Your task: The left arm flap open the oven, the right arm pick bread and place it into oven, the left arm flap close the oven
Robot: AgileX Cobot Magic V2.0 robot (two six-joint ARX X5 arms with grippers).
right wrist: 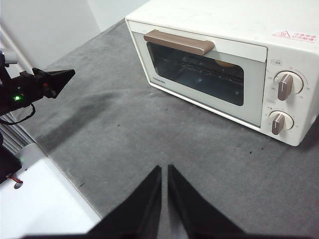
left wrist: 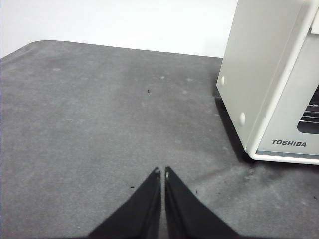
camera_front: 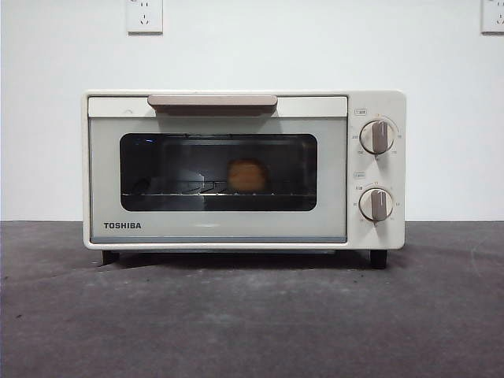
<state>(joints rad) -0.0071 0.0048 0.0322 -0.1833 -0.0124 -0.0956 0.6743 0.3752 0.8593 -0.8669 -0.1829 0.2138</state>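
The cream-white TOSHIBA oven (camera_front: 244, 169) stands in the middle of the table with its door shut, tan handle (camera_front: 212, 102) at the top. Through the dark window the golden-brown bread (camera_front: 247, 175) rests on the wire rack inside. My left gripper (left wrist: 161, 172) hovers shut over bare mat, off to the side of the oven (left wrist: 271, 84). Away from the oven (right wrist: 224, 64), my right gripper (right wrist: 165, 168) is shut and holds nothing. The right wrist view also catches the left arm (right wrist: 42, 83) as a dark wedge with a green light. No arm shows in the front view.
Two beige knobs (camera_front: 377, 136) sit on the oven's right panel. The grey mat (camera_front: 252, 315) runs in front of the oven. Wall sockets (camera_front: 145, 16) sit high on the white wall. A white table edge (right wrist: 45, 199) borders the mat near the left arm.
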